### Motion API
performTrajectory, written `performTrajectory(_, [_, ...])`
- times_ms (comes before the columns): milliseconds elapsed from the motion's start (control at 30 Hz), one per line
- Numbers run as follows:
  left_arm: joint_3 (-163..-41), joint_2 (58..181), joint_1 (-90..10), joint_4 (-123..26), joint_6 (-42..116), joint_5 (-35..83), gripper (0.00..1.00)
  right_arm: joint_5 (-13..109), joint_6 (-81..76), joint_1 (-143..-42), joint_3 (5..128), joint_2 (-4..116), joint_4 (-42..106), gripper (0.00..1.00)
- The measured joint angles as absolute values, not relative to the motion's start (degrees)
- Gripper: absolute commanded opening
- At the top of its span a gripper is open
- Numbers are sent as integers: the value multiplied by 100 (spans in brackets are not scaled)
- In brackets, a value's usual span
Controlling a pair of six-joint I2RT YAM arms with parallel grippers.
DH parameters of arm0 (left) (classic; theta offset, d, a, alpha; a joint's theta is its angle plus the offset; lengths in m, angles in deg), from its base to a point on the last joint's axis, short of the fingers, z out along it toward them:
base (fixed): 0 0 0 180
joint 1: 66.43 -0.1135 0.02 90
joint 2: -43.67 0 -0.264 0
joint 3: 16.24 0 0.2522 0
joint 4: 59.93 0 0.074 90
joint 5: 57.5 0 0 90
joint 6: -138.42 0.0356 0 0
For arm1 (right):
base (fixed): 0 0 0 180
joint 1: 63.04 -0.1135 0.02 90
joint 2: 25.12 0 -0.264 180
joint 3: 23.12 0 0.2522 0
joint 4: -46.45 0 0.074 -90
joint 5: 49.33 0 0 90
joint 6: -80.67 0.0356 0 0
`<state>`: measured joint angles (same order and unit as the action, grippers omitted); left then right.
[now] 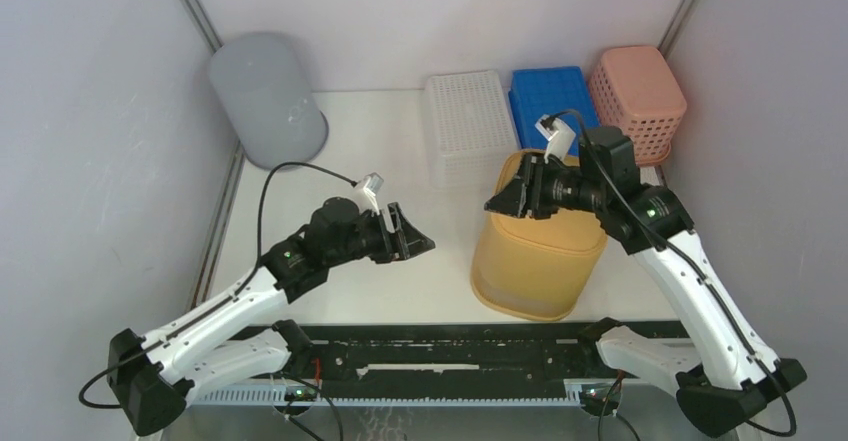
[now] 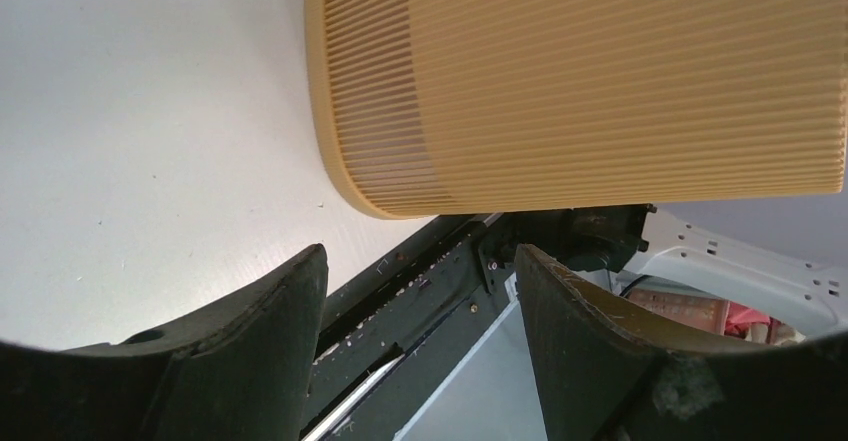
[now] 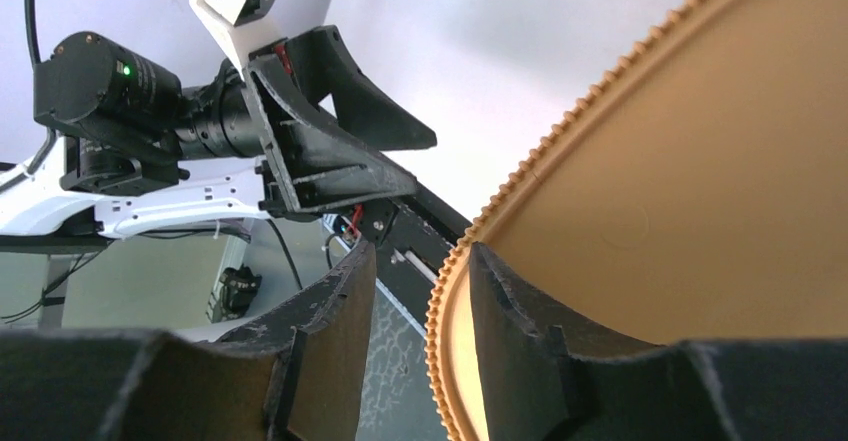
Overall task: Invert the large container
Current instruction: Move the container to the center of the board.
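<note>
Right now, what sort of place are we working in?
Probably a robot test cell, not a home or shop: a white table boxed in by plain grey panels, two arms bolted at its near edge, plastic baskets lined along the back.

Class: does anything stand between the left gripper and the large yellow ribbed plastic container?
Nothing visible does: only bare white table separates the open left gripper from the side of the large yellow ribbed plastic container.
</note>
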<state>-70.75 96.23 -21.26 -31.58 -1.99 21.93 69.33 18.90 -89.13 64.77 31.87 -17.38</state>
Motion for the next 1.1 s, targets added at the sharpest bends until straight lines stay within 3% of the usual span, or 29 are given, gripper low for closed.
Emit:
performTrajectory(467, [-7370,8860,-2375,-2316,-2,2510,74,7040,2290,-9557,6601,4232,-383,49])
performTrajectory(800, [-7633,8467,-2489,-1709,140,2757,74,7075,2297,-10001,7528,5426,-107,49])
performTrajectory(1100, [-7711,8484,-2500,-1549,148,2781,74,7025,2181,-9881,7460,5266,-208,50])
